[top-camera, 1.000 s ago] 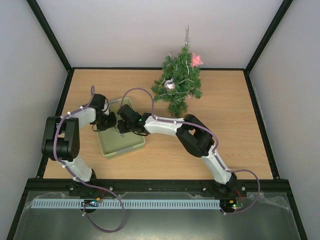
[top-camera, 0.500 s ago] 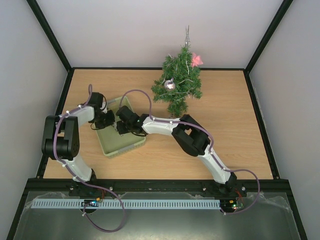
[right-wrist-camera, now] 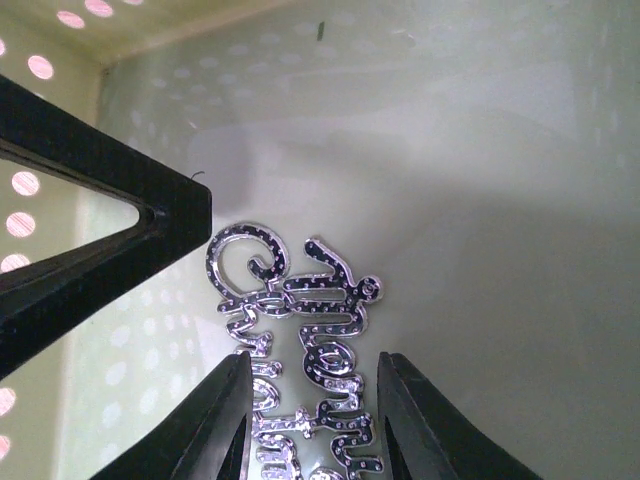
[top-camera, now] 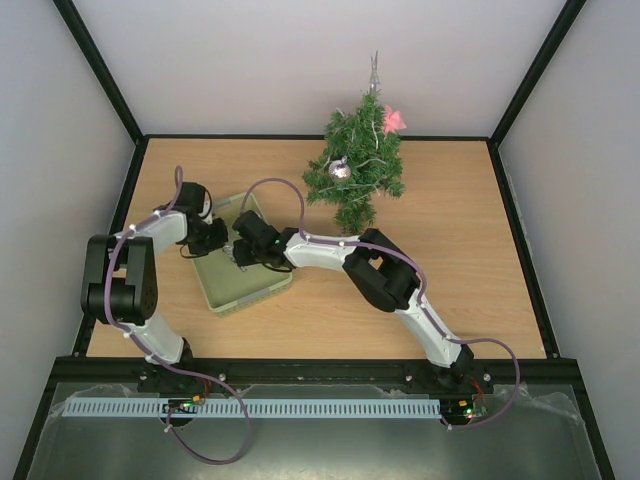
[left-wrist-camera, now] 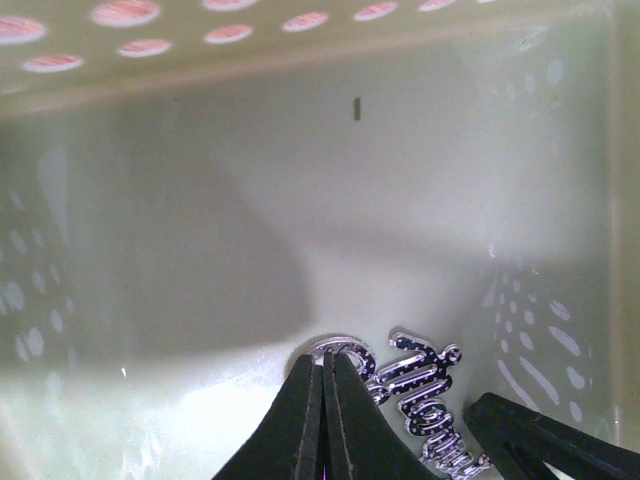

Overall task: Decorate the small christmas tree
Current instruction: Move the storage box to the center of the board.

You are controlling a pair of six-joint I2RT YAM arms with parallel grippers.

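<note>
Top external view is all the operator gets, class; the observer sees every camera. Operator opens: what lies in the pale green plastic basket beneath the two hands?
Observer: A silver glittered script-lettering ornament lies flat on the floor of the pale green plastic basket.
Operator: Where is the right hand?
Observer: The right hand has its fingers either side of the ornament's near end. Whether they pinch it I cannot tell.
Operator: And the left hand?
Observer: The left hand is shut, its tip beside the ornament's looped end, holding nothing that I can see.
</note>
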